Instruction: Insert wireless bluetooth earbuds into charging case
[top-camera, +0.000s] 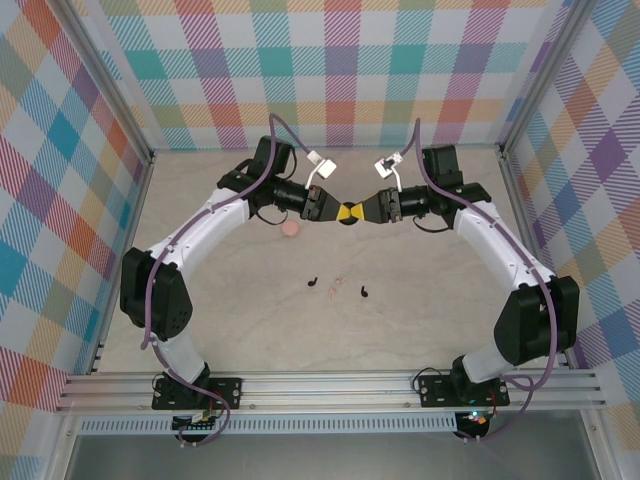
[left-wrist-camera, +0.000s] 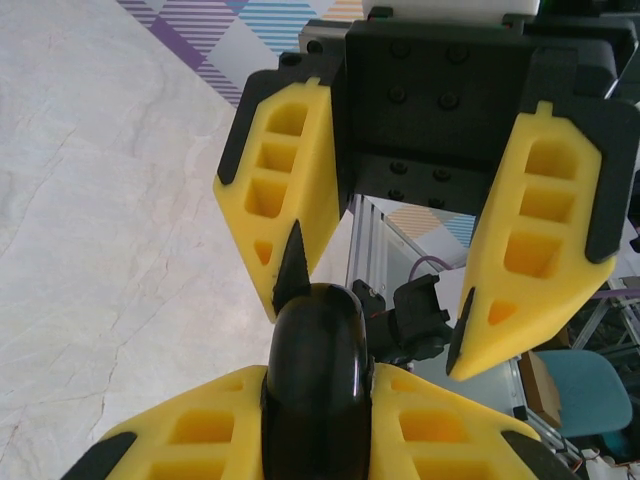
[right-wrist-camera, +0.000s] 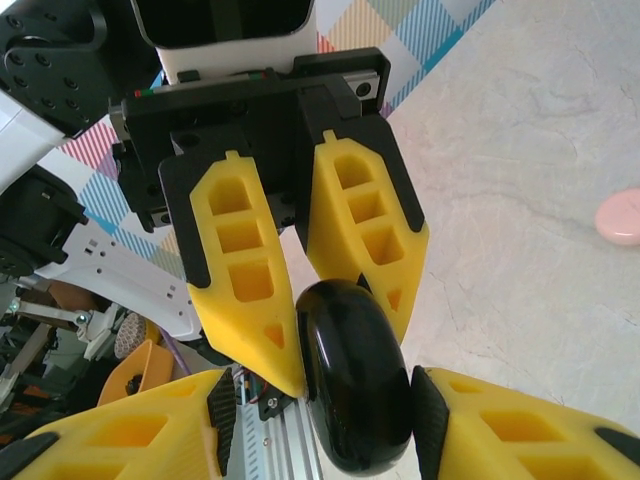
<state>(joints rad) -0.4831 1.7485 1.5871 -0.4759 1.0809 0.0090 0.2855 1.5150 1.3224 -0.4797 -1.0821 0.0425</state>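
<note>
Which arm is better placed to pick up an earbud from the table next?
Right. The right gripper has open jaws gripping nothing, and one earbud lies on its side. The left gripper has jaws shut on the black object.

Pastel plaid walls (top-camera: 340, 70), pale marble tabletop (top-camera: 420, 320), aluminium frame (top-camera: 330, 385)

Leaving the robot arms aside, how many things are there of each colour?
Black earbuds: 2
Black oval object: 1
Pink puck: 1
Pink earbuds: 2
Total: 6
</note>
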